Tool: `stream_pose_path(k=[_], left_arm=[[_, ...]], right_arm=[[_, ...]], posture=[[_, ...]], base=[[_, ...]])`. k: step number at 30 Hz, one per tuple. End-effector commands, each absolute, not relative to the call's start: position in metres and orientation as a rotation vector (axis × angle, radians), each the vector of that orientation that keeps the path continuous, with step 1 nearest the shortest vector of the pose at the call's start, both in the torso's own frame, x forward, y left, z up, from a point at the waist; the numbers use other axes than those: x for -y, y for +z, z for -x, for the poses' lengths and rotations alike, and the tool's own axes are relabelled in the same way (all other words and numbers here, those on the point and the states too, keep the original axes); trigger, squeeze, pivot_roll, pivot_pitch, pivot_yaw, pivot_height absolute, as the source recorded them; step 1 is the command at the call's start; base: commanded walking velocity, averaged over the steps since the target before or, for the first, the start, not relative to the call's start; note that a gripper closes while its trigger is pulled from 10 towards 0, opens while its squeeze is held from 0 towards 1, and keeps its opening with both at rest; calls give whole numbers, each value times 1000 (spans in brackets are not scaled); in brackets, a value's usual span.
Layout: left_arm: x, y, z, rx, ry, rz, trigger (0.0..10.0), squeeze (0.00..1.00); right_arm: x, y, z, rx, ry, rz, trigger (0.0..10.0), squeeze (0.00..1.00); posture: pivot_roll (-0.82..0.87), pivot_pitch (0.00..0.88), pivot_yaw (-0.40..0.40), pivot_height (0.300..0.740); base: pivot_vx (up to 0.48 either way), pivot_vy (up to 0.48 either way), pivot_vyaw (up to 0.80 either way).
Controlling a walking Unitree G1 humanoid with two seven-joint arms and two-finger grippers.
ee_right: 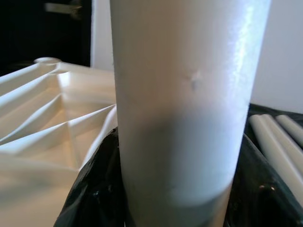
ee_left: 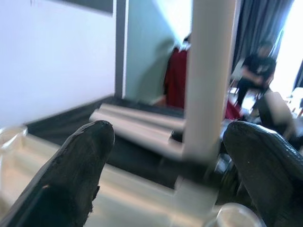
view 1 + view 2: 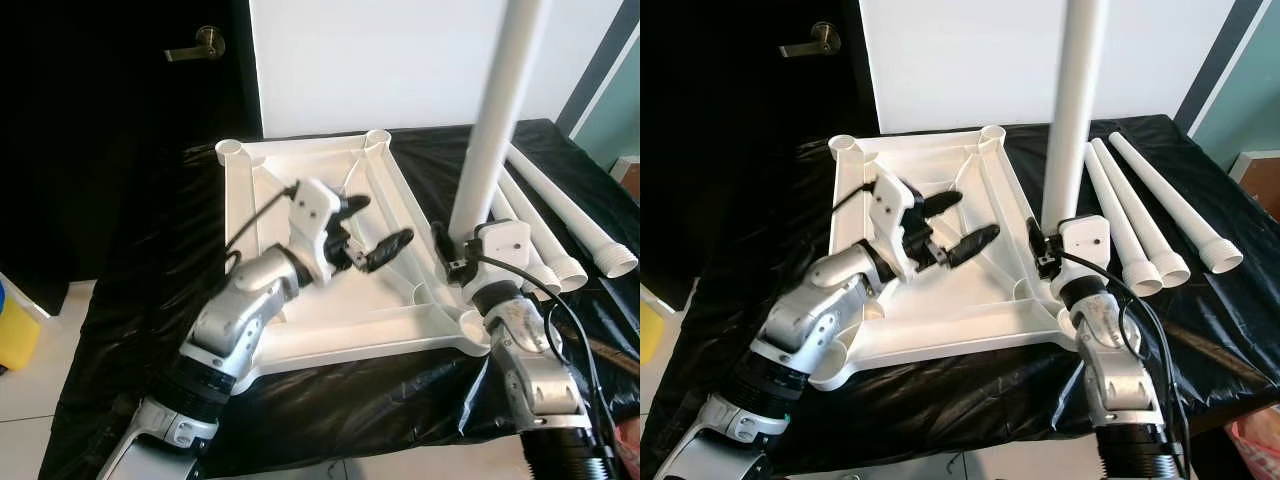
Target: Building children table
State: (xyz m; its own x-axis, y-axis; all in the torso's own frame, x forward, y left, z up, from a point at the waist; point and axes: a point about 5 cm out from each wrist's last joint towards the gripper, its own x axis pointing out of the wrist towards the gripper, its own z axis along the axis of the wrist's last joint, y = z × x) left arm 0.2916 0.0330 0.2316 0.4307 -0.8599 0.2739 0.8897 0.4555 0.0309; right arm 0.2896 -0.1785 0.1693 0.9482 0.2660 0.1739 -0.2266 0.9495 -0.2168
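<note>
Right claw [image 3: 1047, 250] is clamped low on the upright white leg [image 3: 1076, 100], black fingers pressed against both sides of the tube in the right wrist view, near the corner socket of the upturned white tabletop [image 3: 980, 305]. That's the corner nearest the robot's right. The leg isn't in the socket yet.

Left claw [image 3: 378, 230] hovers spread wide over the middle of the tabletop's ribbed underside, gripping nothing, fingers pointing toward that standing leg.

The tabletop lies upside down on the black-covered bench [image 3: 150, 280], filling its middle. Three more white legs [image 3: 1150, 205] lie side by side toward the bench's right edge, just beside the tabletop, untouched. The two far corner sockets [image 3: 231, 152] gape empty, and the near-left corner sits behind the left arm.

So, by my reckoning: one leg in hand, three more to fit, then the table needs flipping upright. Early days.
</note>
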Motion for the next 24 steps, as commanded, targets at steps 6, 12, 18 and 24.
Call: stream_pose_path(k=[6,12,18,24], left_arm=[[-19,247,-267,320,-1436,128,10000,0],[-15,247,-268,310,-1465,98,10000,0],[-16,245,-276,274,-1443,61,10000,0],[-18,248,-277,264,-1438,87,10000,0]], right_arm=[[165,170,-291,132,480,209,10000,0],[159,171,-289,112,590,234,10000,0],[155,171,-284,103,685,253,10000,0],[155,170,-280,81,734,254,10000,0]], posture=[[-7,0,-50,740],[-6,0,-47,740],[-10,0,-39,740],[-6,0,-36,740]], base=[[0,0,0],[0,0,0],[0,0,0],[0,0,0]])
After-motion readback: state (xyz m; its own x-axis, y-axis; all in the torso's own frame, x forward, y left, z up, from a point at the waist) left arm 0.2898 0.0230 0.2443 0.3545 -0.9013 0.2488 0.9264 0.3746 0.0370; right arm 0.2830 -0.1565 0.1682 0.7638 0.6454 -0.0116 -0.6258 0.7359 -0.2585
